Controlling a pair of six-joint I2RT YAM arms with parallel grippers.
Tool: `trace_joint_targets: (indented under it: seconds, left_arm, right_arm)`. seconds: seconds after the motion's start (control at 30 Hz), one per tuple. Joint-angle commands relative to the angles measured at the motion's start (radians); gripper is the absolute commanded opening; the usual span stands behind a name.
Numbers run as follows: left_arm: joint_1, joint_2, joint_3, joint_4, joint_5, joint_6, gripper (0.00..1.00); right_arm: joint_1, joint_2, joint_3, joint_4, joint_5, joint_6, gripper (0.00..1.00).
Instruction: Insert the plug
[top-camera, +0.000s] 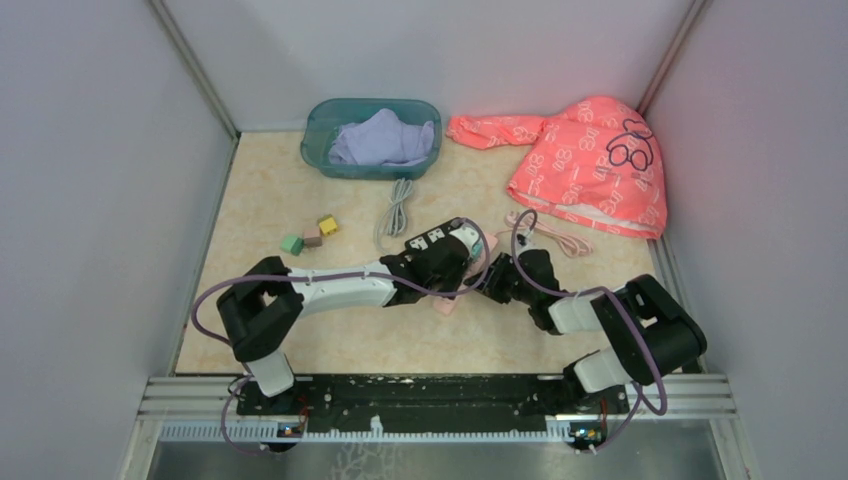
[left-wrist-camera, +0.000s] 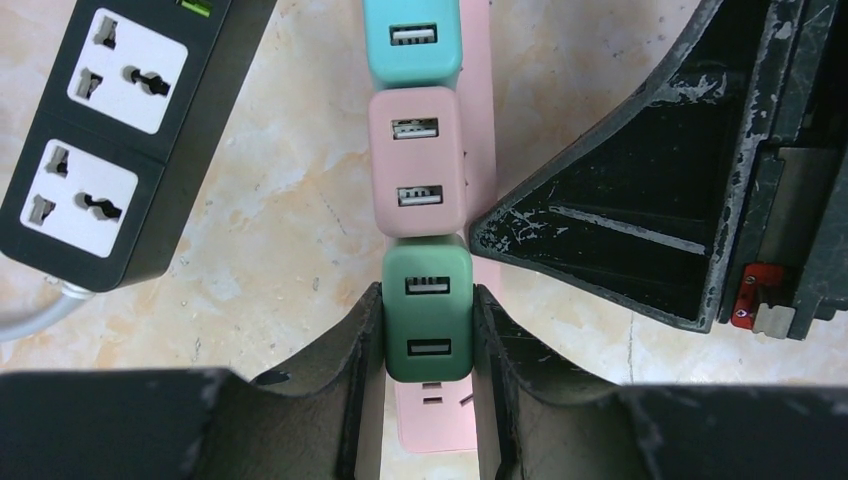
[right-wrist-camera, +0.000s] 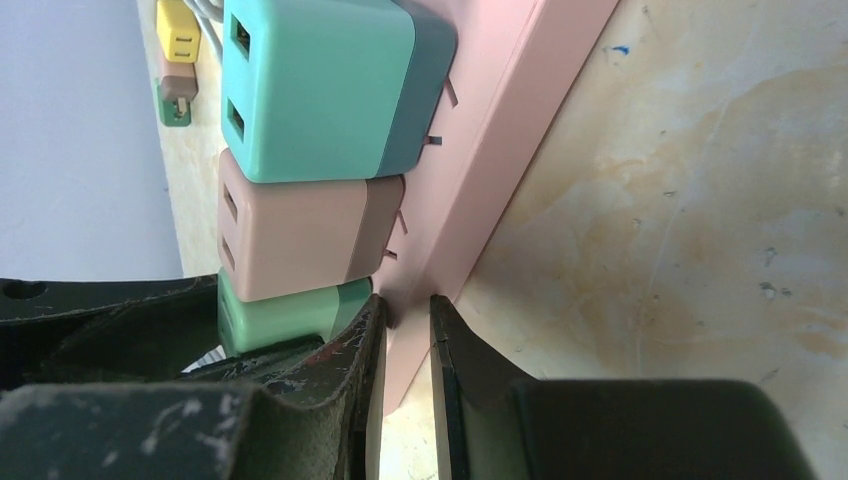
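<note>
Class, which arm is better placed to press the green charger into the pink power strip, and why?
Left. The left gripper clamps the green charger on both sides, at the pink power strip; the right gripper is shut on the strip's edge, likely steadying it.

Robot lab test cell. Marble-look tabletop (top-camera: 330, 340) is boxed in by plain panel walls (top-camera: 100, 150). Both arms are bolted to an aluminium rail (top-camera: 440, 385). Staged props are laid out: teal bin (top-camera: 318, 130), pink garment (top-camera: 590, 165), coloured blocks (top-camera: 310, 236).
</note>
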Motion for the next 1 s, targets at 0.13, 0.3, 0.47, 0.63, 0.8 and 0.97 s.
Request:
trace_joint_targets:
  seconds: [0.13, 0.3, 0.47, 0.63, 0.8, 0.97]
  left_arm:
    - [-0.019, -0.034, -0.021, -0.3, 0.079, -0.052, 0.54]
    - [-0.013, -0.11, -0.011, -0.29, 0.063, -0.056, 0.66]
    - [0.016, -0.212, -0.023, -0.295, 0.045, -0.061, 0.75]
    - [0.101, -0.297, -0.054, -0.304, 0.048, -0.053, 0.8]
    - [0.235, -0.379, -0.091, -0.318, 0.047, -0.042, 0.82]
    - [0.367, -0.444, -0.125, -0.343, 0.002, -0.019, 0.87]
  right_arm:
    - [0.05, -0.012, 0.05, -0.012, -0.016, -0.033, 0.19]
    - [0.05, -0.037, 0.047, -0.022, -0.008, -0.042, 0.2]
    - [0.05, -0.09, 0.044, -0.03, 0.0, -0.061, 0.25]
    - [0.049, -0.159, 0.04, -0.061, 0.018, -0.1, 0.35]
    - [0.049, -0.238, 0.041, -0.11, 0.036, -0.147, 0.44]
    - [0.048, -0.334, 0.034, -0.175, 0.097, -0.215, 0.54]
